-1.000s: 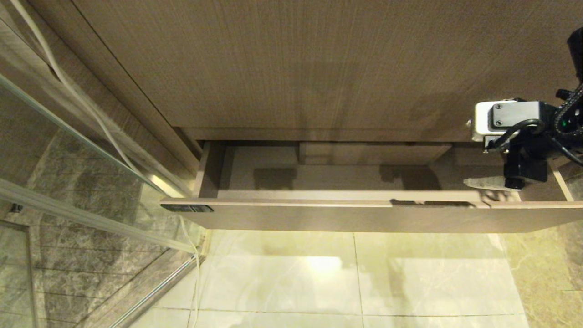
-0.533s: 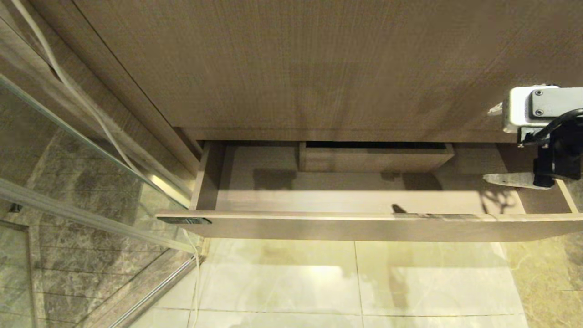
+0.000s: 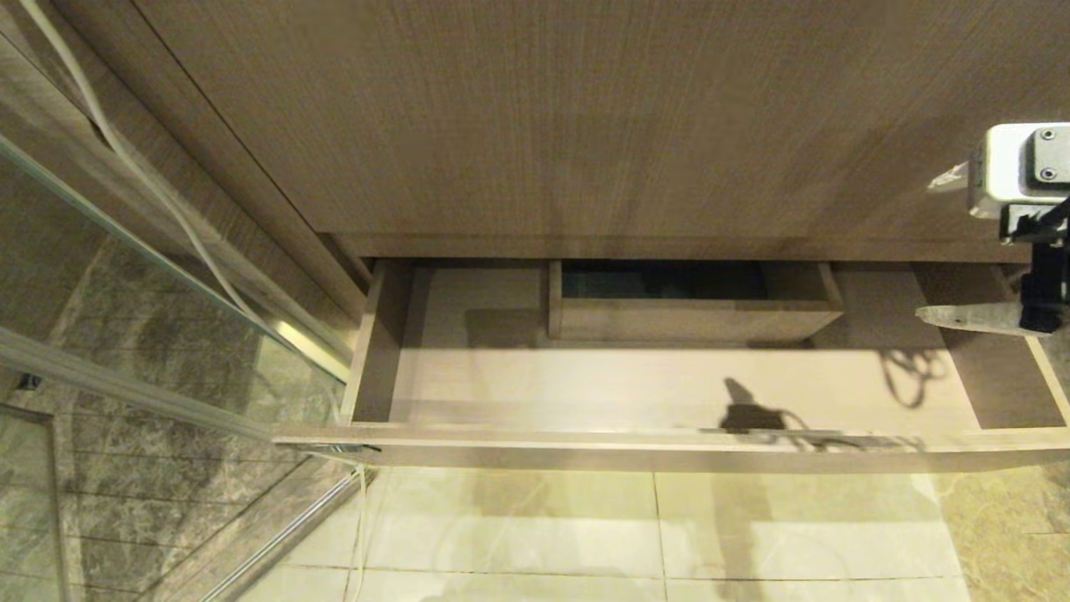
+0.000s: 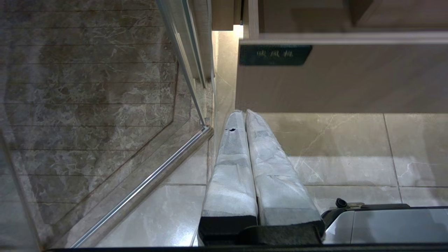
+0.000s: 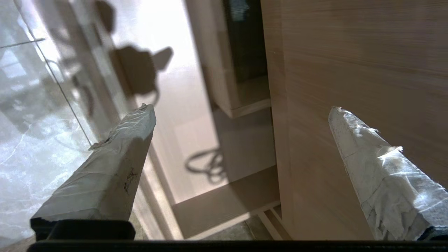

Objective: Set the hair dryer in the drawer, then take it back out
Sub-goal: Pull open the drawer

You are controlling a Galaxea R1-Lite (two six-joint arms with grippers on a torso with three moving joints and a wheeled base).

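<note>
The drawer [image 3: 669, 439] stands pulled out, its pale floor open from above. A boxed cut-out [image 3: 694, 305] blocks the middle rear. The wood-grain panel [image 3: 585, 117] overhangs the back edge.

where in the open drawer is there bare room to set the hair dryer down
The drawer floor is bare between its front panel and the boxed cut-out, and left of that box. The right end is tighter: the right pincer hangs over it.

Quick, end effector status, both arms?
Left end effector: closed, holding nothing, hanging over the floor tiles.
Right end effector: open, empty, above the drawer's right end.
</note>
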